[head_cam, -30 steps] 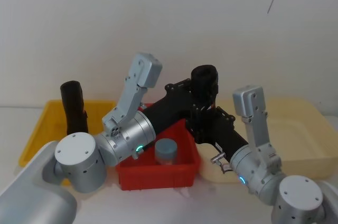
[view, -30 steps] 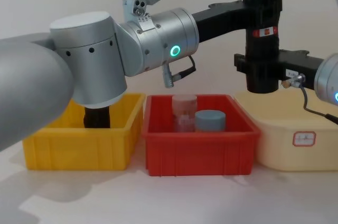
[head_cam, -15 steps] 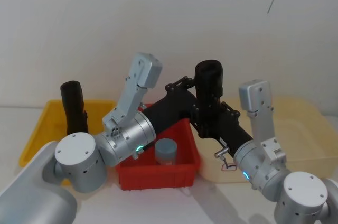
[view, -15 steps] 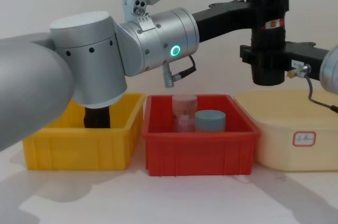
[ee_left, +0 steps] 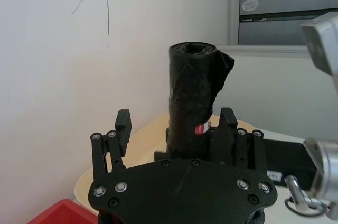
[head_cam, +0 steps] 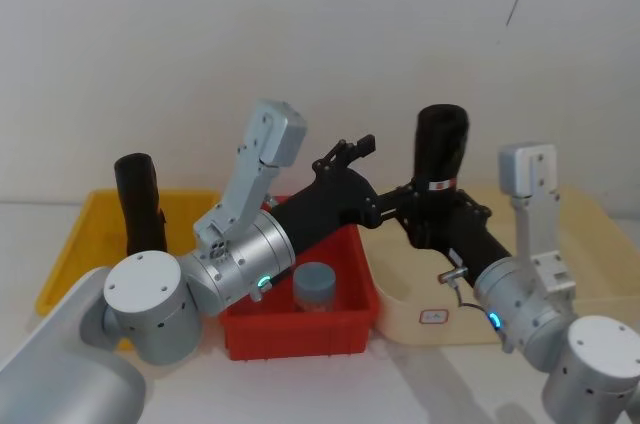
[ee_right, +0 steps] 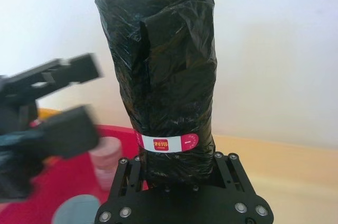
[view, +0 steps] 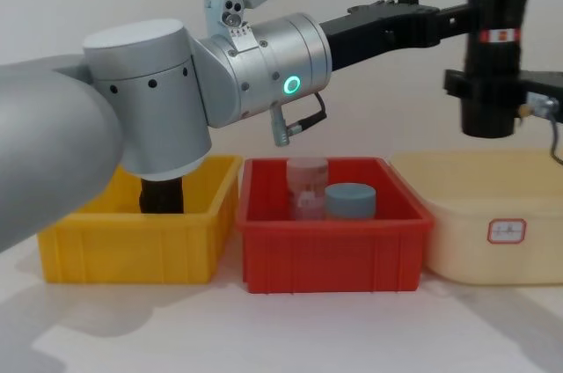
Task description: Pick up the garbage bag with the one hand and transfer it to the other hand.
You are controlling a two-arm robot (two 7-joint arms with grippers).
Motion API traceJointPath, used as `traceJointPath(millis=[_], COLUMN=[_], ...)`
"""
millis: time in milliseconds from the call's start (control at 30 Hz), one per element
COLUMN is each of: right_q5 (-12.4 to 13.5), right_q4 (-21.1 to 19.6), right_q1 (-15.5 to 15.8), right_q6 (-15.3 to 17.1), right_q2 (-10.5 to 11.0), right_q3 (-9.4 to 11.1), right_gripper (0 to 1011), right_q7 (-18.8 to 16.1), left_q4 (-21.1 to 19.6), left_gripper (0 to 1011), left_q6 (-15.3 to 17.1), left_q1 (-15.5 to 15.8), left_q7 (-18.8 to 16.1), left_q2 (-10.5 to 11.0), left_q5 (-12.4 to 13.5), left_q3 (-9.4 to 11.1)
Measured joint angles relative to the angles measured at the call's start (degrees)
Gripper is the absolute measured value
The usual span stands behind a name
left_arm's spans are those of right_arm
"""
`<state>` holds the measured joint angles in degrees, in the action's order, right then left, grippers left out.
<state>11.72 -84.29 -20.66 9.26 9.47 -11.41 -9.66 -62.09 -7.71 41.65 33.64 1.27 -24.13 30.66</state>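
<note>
The garbage bag [head_cam: 441, 148] is a black upright roll with a red-and-white label band [ee_right: 169, 143]. My right gripper [head_cam: 440, 206], on the arm with the blue ring, is shut on its lower part and holds it above the cream bin [view: 528, 181]. In the chest view the garbage bag [view: 494, 39] stands high at the right. My left gripper [head_cam: 352, 150], on the arm with the green ring, is open and holds nothing. It hangs above where the red and cream bins meet, just left of the bag. In the left wrist view the garbage bag [ee_left: 193, 92] stands beyond its spread fingers [ee_left: 124, 124].
A second black roll [head_cam: 140, 206] stands in the yellow bin [view: 88, 245] at the left. The red bin [view: 334, 254] in the middle holds a grey-lidded jar [view: 350, 201] and a pale pink container [view: 307, 181]. A white wall is close behind.
My right gripper has carried the bag up and to the right, out from between the left gripper's fingers and over the cream bin. The left arm has stayed in place.
</note>
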Motion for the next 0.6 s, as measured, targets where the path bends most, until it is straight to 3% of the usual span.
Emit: traceJointPath(millis=[433, 600], right_q5=[1.53, 1.4], right_q4=[3.18, 4.83], right_q1=[-1.41, -2.19], right_q6=[3.62, 5.1], right_q2=[0.16, 0.64], right_q3=[5.99, 7.91], right_gripper=[556, 663], right_q7=[3.74, 5.65], left_q4=[0.0, 0.0], left_gripper=[1001, 1001], left_q6=[0.0, 0.0], left_q1=[0.0, 0.0], left_q7=[0.0, 0.0], left_q2=[0.0, 0.0], left_q5=[0.0, 0.0], left_q3=[0.0, 0.0])
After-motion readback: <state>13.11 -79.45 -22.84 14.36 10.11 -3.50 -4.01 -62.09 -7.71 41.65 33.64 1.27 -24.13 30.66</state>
